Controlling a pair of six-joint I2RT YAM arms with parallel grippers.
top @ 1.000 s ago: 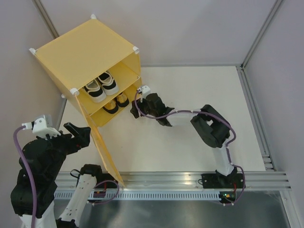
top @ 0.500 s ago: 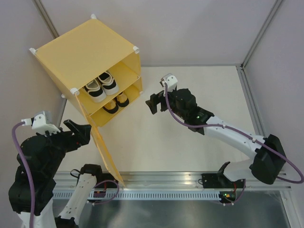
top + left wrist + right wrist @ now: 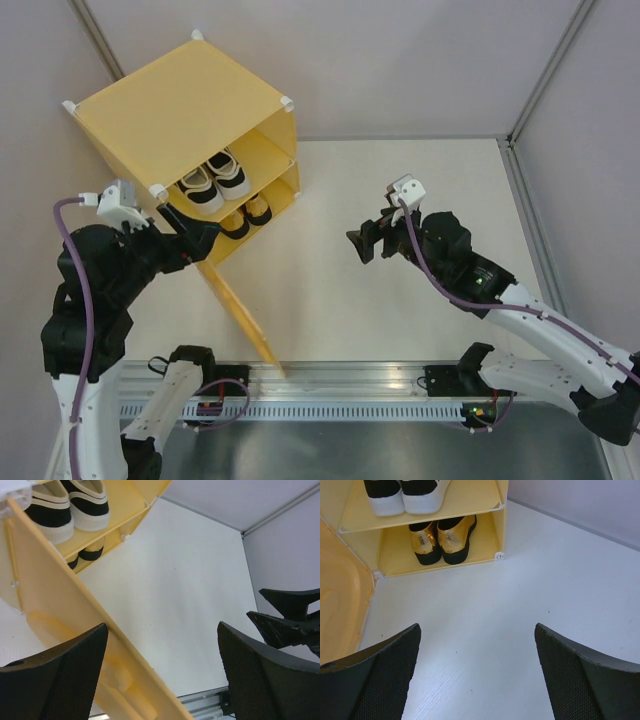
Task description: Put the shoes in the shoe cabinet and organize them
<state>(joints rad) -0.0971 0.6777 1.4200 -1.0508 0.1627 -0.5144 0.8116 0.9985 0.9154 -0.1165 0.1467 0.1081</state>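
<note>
**Moving on to the door (image 3: 240, 310)**

Backed the right gripper (image 3: 362, 243) away from the shoe cabinet (image 3: 180, 110), fingers spread, holding nothing. Swung the left gripper (image 3: 205, 232) in beside the door, likewise spread. Sneakers (image 3: 213, 180) on the shelf, gold slip-ons (image 3: 245, 217) beneath. Seemingly only shutting left.

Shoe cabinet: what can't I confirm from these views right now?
- Gold slip-ons: back ends hidden under the shelf, every view.
- Sneakers: cropped by the top edge in both wrist views.
- Left gripper touching the door: unclear; gripper covers the spot in top view.
</note>
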